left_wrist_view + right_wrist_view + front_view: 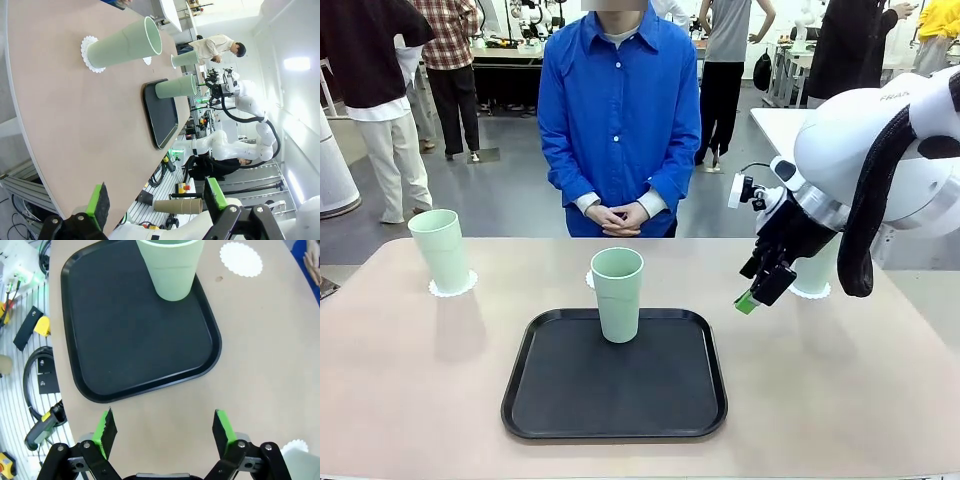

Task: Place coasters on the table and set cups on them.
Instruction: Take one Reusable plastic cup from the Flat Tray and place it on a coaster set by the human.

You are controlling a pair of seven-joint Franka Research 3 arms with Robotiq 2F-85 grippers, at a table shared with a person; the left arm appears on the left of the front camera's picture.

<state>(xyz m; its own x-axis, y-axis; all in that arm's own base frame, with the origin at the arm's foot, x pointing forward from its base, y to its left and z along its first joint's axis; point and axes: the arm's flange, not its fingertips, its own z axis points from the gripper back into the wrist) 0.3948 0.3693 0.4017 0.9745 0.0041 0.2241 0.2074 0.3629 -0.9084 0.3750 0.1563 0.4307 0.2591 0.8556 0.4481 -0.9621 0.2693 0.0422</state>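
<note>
Cups first, from the front: we count three tall pale mint-green plastic tumblers, all upright, and we cannot see what is inside them. The left cup (440, 250) stands on the left coaster (453, 288), a small white round paper doily with a scalloped edge, on the large beige-pink table (410, 390). The middle cup (618, 295) stands on the black rounded-corner tray (615, 410) and hides most of the bare coaster (589, 281) behind it. The right cup (817, 272), on the right coaster (812, 293), is largely covered by the right gripper (752, 287), which hovers above the table. A person (618, 120) in a blue shirt stands at the far side with hands clasped, and behind is a grey-floored room with other people.

From the left wrist, we see the left gripper (155, 200) near the table's edge, jaws spread wide and holding nothing. The left cup (125, 47) is the nearest one.

From the right wrist, the right gripper (162, 427) has its jaws wide apart and empty over bare tabletop beside the tray (130, 335). The middle cup (172, 265) is cut off by the top edge.
</note>
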